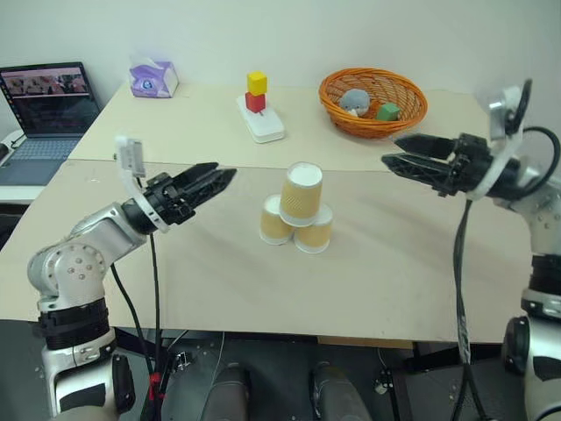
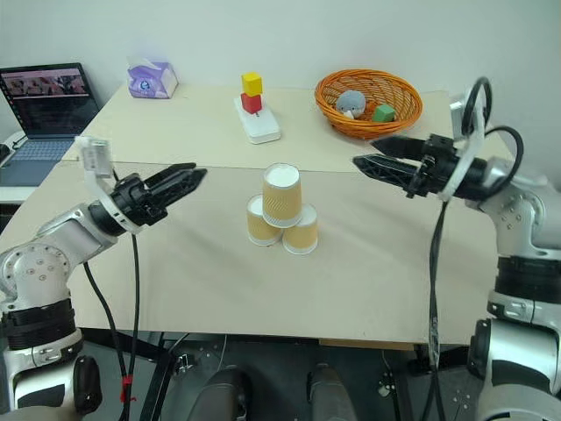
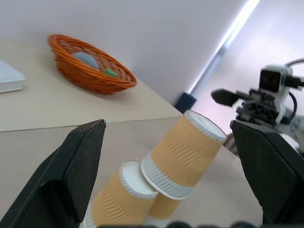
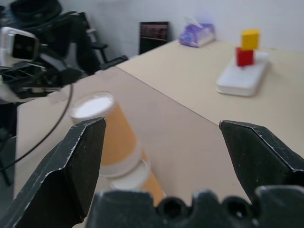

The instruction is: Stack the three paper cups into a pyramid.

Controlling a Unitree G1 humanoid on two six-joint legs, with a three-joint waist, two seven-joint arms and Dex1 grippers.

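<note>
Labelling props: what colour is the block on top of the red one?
Yellow block, clearest in the left eye view.

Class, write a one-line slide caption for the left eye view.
Three paper cups stand stacked as a pyramid on the table, open left gripper and right gripper apart on either side.

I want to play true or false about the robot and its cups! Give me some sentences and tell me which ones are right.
1. The three paper cups form a pyramid, two below and one on top. True.
2. The left gripper is squeezing the top cup. False: it is open and apart from the cups.
3. The right gripper is open and holds nothing. True.
4. The orange basket is upside down on the floor. False: it sits upright on the table.
5. A yellow block sits on a red block. True.
6. The laptop is shut. False: it is open, with its screen lit.
</note>
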